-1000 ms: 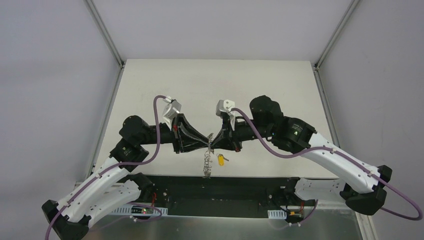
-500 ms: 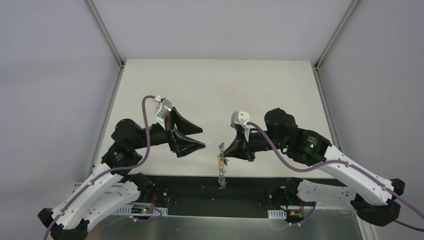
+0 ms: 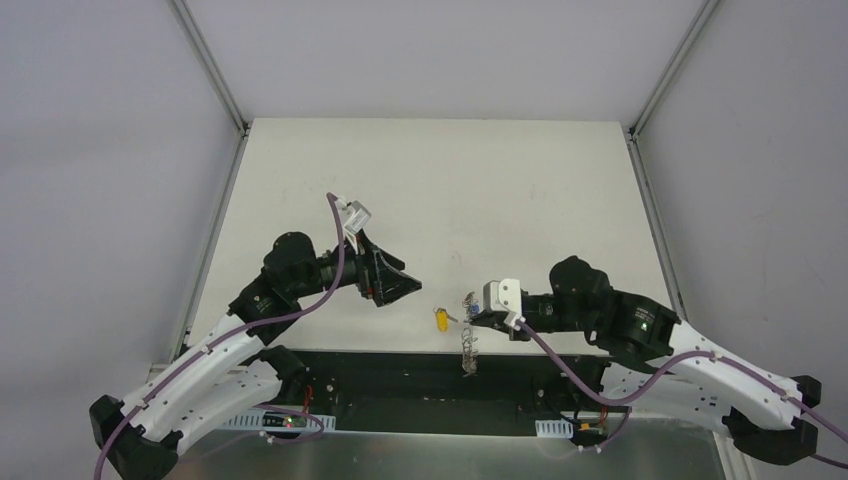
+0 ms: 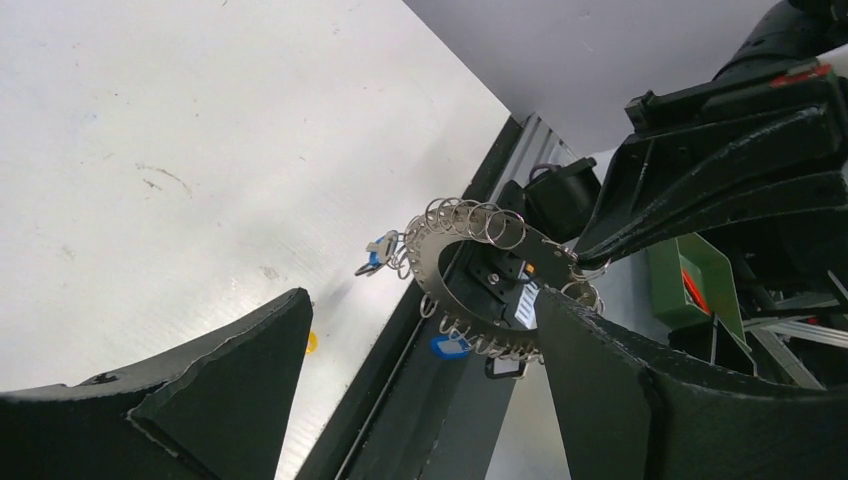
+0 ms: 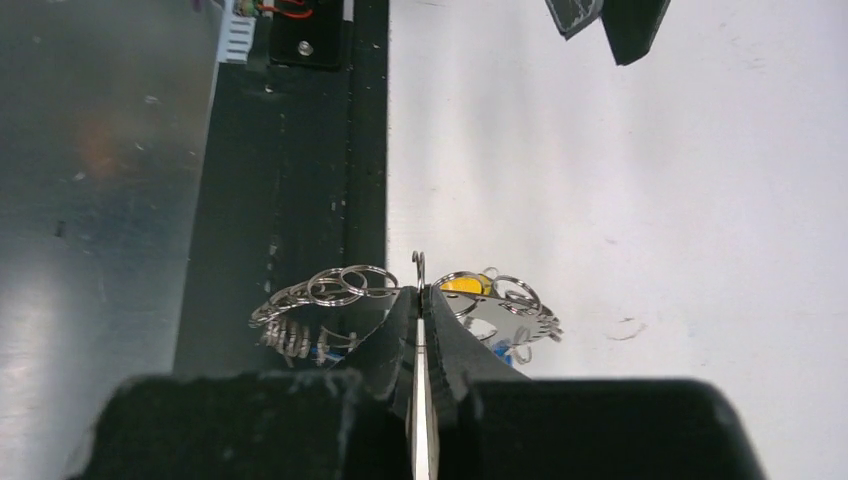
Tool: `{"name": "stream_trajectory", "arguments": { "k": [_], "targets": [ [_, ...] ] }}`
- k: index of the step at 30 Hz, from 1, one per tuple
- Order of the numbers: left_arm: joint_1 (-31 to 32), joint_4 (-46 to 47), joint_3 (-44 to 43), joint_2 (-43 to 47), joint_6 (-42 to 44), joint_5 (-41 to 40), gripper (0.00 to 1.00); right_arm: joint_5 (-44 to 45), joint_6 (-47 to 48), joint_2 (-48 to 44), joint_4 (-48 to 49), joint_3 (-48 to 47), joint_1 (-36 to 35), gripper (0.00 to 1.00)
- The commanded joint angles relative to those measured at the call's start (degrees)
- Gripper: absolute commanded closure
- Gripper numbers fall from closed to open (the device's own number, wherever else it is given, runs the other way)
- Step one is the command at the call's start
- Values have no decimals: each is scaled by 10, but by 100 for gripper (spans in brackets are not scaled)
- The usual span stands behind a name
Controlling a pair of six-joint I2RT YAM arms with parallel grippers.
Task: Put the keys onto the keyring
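My right pincer (image 5: pixel 418 300) pinches the keyring (image 5: pixel 330 288) so it hangs free for threading; my left pincer (image 3: pixel 405 280) is spread, empty.

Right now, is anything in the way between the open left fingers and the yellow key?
Nothing I can see. Only table shows between the open left fingers and the yellow key. The keyring is on the key's other side, pinched in the right fingers.

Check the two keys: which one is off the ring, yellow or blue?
The yellow key. It lies on the table, apart from the ring. The blue key hangs from the ring, which the right gripper holds.
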State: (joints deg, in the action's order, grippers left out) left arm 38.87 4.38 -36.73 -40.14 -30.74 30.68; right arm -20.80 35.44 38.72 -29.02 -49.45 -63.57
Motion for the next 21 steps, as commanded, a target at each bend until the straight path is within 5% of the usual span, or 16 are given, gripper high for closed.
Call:
{"name": "stream_trajectory", "arguments": {
  "k": [1,12,21],
  "targets": [
    [-5,39,12,-7,3,-26,18,57,119,-2,42,-1,-30,100],
    [-5,53,29,-47,-10,-27,19,231,226,10,53,-4,-131,100],
    [-5,58,34,-87,-16,9,21,288,119,20,39,-52,-139,100]
  ]
}}
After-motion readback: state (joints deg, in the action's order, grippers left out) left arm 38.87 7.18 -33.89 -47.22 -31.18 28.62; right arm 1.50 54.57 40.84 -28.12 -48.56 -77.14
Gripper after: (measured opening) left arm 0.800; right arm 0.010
